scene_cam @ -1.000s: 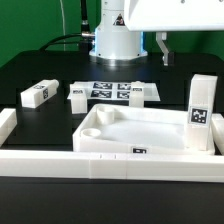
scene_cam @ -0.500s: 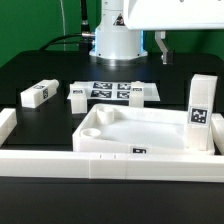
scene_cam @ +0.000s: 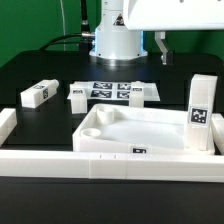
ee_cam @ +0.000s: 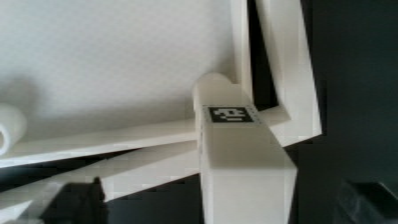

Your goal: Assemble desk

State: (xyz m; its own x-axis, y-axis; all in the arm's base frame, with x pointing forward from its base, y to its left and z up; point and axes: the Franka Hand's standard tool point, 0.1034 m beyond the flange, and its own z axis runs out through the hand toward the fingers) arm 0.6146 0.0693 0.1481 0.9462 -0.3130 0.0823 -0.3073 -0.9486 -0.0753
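Exterior view: A white tray-like top lies flat on a black table. It sits at a slight angle to a long white rail along its near edge, which can probably stop it sliding while parts are pressed in. One leg stands upright at the top's corner on the exterior view's right, seemingly seated in the corner socket. Three loose legs, one on its side and two upright, are behind the top, either side of the marker board, spread out so each can be picked up singly. The gripper hangs just above the leg at the top's corner, with its fingers either side of it. Only one of its fingers shows here.

Wrist view: The camera looks down along the standing leg, whose black-and-white tag faces the lens. The top's raised rim meets the leg at the corner. A dark, blurred finger shows at the frame's edge. The jaws are released wide and grasp nothing, so the leg stands unaided. Three corners appear to await legs.
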